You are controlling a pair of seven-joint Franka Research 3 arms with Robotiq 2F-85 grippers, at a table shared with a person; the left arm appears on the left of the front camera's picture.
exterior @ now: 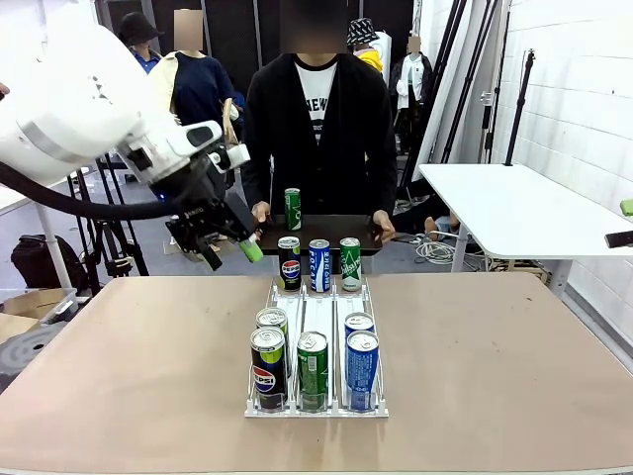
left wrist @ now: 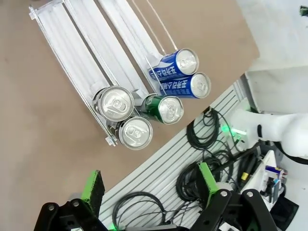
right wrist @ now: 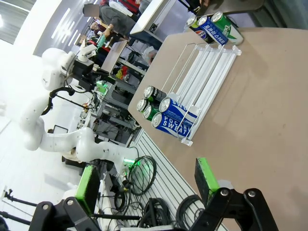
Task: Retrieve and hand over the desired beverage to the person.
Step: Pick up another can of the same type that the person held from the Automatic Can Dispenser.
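Note:
The person (exterior: 316, 129) stands at the far side, holding a black tray (exterior: 331, 230) with both hands. A green can (exterior: 293, 209) stands upright on its left part. My left gripper (exterior: 232, 255) hangs in the air just left of the tray, open and empty. In the left wrist view its green-padded fingers (left wrist: 92, 186) stand wide apart. The right gripper (right wrist: 147, 180) is open and holds nothing, off the table's edge, with the can rack (right wrist: 207, 62) ahead of it.
A white wire rack (exterior: 318, 307) sits mid-table. At its far end stand a Pepsi can (exterior: 289, 262), a blue can (exterior: 319, 265) and a green can (exterior: 350, 263), with several more cans at its near end (exterior: 313, 369). A white side table (exterior: 514, 203) stands far right.

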